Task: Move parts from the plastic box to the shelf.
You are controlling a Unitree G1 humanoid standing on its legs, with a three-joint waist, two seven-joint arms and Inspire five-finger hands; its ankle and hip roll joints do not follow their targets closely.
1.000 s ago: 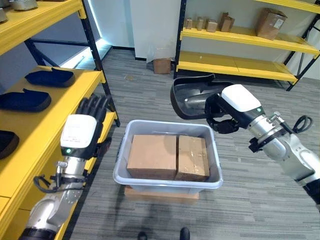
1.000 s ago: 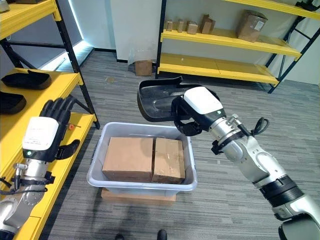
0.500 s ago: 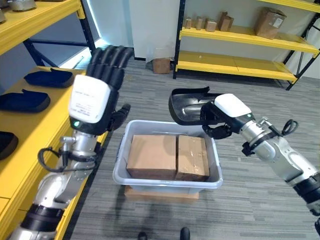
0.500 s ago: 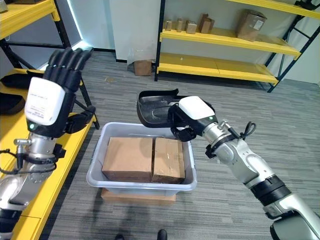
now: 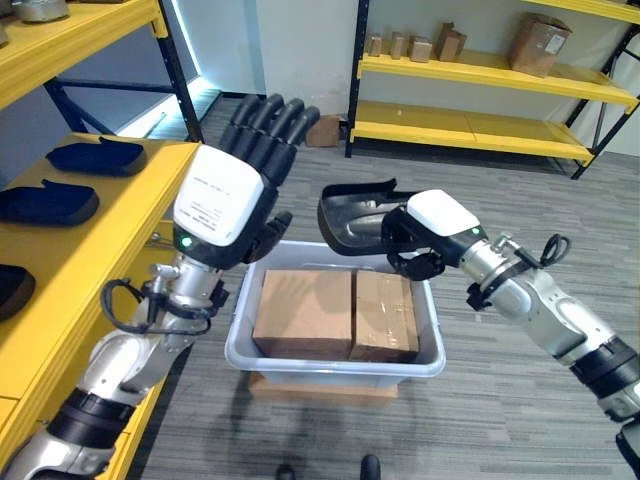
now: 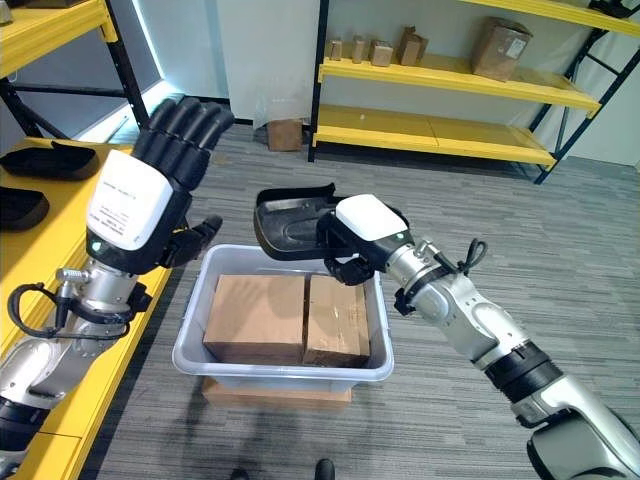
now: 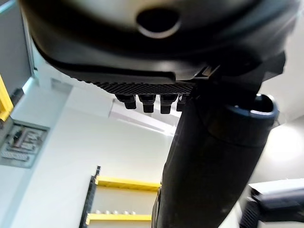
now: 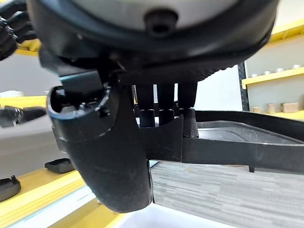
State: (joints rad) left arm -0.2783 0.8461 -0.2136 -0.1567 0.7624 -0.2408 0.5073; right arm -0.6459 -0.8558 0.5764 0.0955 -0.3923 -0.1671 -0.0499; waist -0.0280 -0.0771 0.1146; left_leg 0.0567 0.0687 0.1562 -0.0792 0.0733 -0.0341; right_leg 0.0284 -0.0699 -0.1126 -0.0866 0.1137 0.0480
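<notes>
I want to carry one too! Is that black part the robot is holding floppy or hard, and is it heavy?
Probably hard: the black part keeps its curved shape though the right hand grips just one end. It seems fairly light, since one hand holds it out level over the plastic box. Its shiny surface might be slippery.

black part (image 5: 352, 215): its right end was hidden under the right hand (image 5: 425, 232), whose fingers were curled over the rim; how far it ran behind the hand could not be told.
plastic box (image 5: 240, 335): its floor was covered by two cardboard boxes (image 5: 335, 313); whether any parts lay beneath them could not be told.
near shelf (image 5: 60, 290): cut off by the picture's left edge, left of the plastic box; one dark part (image 5: 12, 285) on it was cropped.
small items (image 5: 415, 45) on the far shelf, beyond the plastic box: too small to identify.
</notes>
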